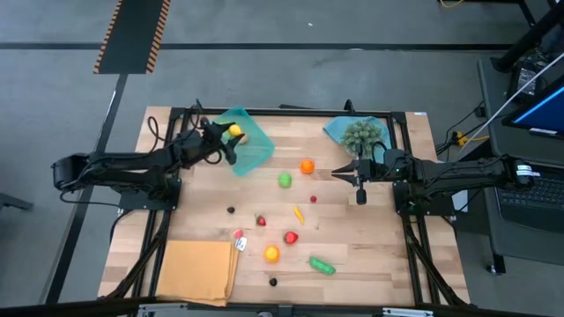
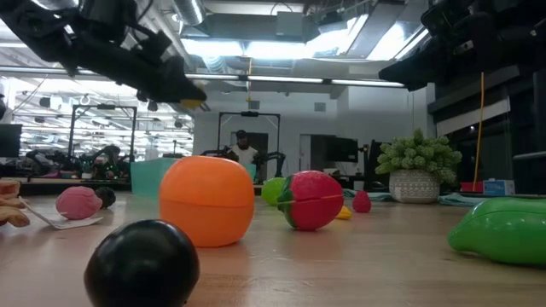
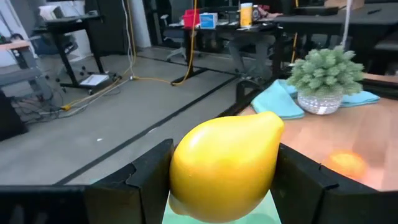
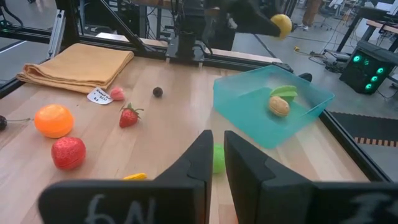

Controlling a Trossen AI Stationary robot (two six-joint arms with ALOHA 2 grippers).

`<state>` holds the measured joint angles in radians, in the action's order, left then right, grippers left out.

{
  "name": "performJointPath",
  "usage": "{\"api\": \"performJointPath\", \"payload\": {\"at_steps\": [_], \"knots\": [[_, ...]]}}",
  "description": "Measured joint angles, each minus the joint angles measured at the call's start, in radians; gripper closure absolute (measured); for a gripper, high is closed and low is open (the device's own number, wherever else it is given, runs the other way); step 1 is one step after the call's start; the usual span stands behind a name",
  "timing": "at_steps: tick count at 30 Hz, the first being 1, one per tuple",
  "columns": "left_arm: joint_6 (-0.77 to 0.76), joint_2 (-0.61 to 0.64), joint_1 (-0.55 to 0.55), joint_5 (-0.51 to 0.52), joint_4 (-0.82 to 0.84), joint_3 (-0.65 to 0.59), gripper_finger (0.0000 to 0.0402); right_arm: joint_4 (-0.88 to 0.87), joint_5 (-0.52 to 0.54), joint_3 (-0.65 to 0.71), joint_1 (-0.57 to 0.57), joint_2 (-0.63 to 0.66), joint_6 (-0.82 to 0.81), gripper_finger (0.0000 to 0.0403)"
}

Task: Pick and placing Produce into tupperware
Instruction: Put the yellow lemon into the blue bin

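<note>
Over the far left of the table [image 1: 370,255], the left pincer [image 1: 231,134] hangs above the teal tupperware [image 1: 251,151], its fingers clamped on a yellow toy lemon [image 3: 225,163]. In the left wrist view the lemon sits squarely between the two dark fingers, gripped across its fat middle. That looks the right hold: the shell seems smooth, hard and glossy, likely light and hollow, so a pinch near the tapered end could let it squirt out. Inside the tray already lie a tan piece [image 4: 278,106] and a green slice [image 4: 283,91].

The right pincer [image 1: 359,187] waits raised near the table's middle right, fingers nearly together with only a thin gap, holding nothing. Close ahead of it sits a green fruit [image 1: 285,180], with an orange [image 1: 307,165] beside. Scattered nearer the front edge: a strawberry [image 4: 129,116], a red fruit [image 1: 291,237], and a green pepper-like piece [image 1: 322,265]. These rounder ones will probably roll if nudged, so each wants a grip across its widest part.
</note>
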<state>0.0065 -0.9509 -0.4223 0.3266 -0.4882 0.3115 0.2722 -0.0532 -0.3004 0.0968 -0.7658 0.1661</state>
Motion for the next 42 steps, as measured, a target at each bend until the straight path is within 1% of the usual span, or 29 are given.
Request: {"api": "performJointPath", "payload": {"at_steps": [8, 15, 17, 20, 23, 28, 29, 31, 34, 38, 42], "knots": [[0.0, -0.124, -0.116, -0.113, -0.149, 0.0, 0.0185, 0.0, 0.0, 0.0, 0.001, 0.0, 0.0, 0.036], [0.0, -0.137, -0.161, -0.183, -0.134, 0.0, 0.0185, 0.0, 0.0, 0.0, 0.001, 0.0, 0.0, 0.036], [-0.001, -0.136, -0.166, -0.191, -0.1, 0.014, 0.0185, 0.0, 0.0, 0.0, 0.001, 0.0, 0.0, 0.036], [0.003, -0.136, -0.169, -0.191, 0.045, 0.084, 0.0185, 0.0, 0.001, 0.0, 0.001, 0.0, 0.0, 0.036], [0.027, -0.141, -0.17, -0.192, 0.256, 0.186, 0.0185, 0.0, 0.001, 0.0, 0.001, 0.0, 0.0, 0.036], [0.028, -0.189, -0.191, -0.197, 0.59, 0.35, 0.0185, 0.0, 0.001, 0.0, 0.001, 0.0, 0.0, 0.036], [0.028, -0.206, -0.199, -0.21, 0.641, 0.378, 0.0185, 0.0, 0.001, 0.0, 0.001, 0.0, 0.0, 0.036], [0.028, -0.249, -0.217, -0.27, 0.744, 0.427, 0.0185, -0.002, 0.001, 0.0, 0.001, 0.0, -0.002, 0.036], [0.032, -0.316, -0.233, -0.316, 0.878, 0.499, 0.0185, -0.006, 0.001, 0.0, 0.001, 0.0, -0.002, 0.036], [0.067, -0.393, -0.235, -0.318, 1.031, 0.585, 0.0185, -0.007, 0.001, 0.0, 0.001, 0.0, -0.004, 0.036], [0.09, -0.435, -0.235, -0.319, 1.118, 0.667, 0.0185, -0.008, 0.001, 0.0, 0.001, 0.0, -0.004, 0.036]]}}
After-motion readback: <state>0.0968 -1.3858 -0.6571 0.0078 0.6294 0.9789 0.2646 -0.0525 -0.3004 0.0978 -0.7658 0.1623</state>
